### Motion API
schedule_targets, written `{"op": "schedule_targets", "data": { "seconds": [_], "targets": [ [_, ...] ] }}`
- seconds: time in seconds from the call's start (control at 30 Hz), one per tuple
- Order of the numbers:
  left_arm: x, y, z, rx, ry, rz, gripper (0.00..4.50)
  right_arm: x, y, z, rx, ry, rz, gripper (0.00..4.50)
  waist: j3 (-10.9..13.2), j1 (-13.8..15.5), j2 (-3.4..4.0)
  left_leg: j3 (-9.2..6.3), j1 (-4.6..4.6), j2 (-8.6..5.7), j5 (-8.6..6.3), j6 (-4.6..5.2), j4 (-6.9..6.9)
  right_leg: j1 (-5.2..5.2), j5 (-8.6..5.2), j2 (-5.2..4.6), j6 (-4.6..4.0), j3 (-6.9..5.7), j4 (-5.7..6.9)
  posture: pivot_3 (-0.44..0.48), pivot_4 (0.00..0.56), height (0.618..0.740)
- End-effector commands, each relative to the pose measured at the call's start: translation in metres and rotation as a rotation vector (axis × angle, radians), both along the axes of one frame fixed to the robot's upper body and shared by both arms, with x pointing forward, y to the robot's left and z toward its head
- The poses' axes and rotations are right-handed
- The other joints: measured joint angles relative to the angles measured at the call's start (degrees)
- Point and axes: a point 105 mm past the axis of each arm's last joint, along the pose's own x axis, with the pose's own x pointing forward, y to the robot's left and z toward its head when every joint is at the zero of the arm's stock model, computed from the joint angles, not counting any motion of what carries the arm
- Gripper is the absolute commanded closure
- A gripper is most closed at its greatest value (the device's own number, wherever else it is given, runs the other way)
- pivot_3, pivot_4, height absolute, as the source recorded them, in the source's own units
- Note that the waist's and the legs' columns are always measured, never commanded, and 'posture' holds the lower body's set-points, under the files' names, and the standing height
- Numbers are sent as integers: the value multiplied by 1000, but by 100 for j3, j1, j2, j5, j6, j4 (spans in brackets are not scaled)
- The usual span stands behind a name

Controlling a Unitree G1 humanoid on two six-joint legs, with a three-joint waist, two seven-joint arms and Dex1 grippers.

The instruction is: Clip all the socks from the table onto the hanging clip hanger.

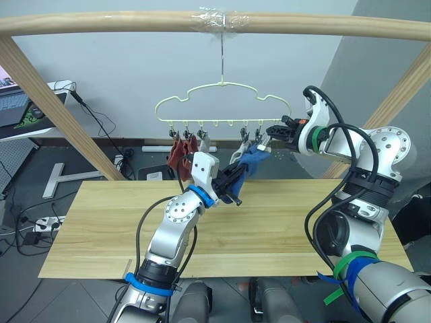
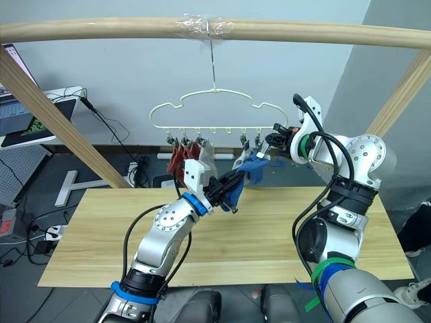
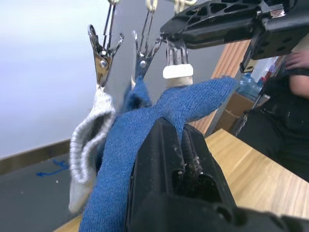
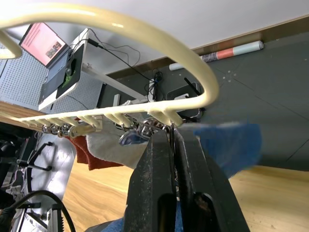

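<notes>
On the clip hanger (image 1: 222, 108), two rust red socks (image 1: 179, 153) hang at its left end, a grey sock (image 3: 87, 145) further along. My left tool (image 1: 234, 176), above the surface's (image 1: 101, 235) far edge, is clamped on the blue sock (image 1: 254, 158), lifting its cuff toward the end clip (image 3: 176, 58). My right tool (image 1: 273, 131) pinches that clip. If the cuff misses the clip's mouth, the sock could drop.

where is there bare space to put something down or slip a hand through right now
The light wooden tabletop is bare along its left and near edges. It is crowded at the right end of the pale wire clip hanger, where the left hand holds a blue sock and the right hand pinches a clip.
</notes>
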Motion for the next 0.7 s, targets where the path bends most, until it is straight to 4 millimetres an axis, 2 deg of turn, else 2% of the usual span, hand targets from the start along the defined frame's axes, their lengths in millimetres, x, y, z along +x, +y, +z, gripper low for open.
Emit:
{"op": "schedule_targets", "data": {
  "seconds": [0.03,0.33,0.57,0.7],
  "targets": [
    [-4,-3,17,-28,-79,-13,4494,0,-4,9,4,-21,-17,4500,0,0,0,0,0,0,0,0,0,0,0,0,0,0,0,8,215,740],
    [-6,-2,19,-15,-115,-14,4494,2,-1,10,44,-5,-20,4500,0,-2,0,0,0,0,0,0,0,0,0,1,0,0,0,7,217,740],
    [0,-1,23,7,-164,23,4494,-1,11,15,119,-15,40,4500,3,-13,3,0,-1,1,0,0,-1,0,0,1,0,0,0,5,220,740],
    [2,3,25,11,-180,46,4494,-1,8,15,126,-6,35,4500,3,-27,3,0,-1,1,0,0,-1,0,0,1,0,0,-1,5,220,740]
  ]
}}
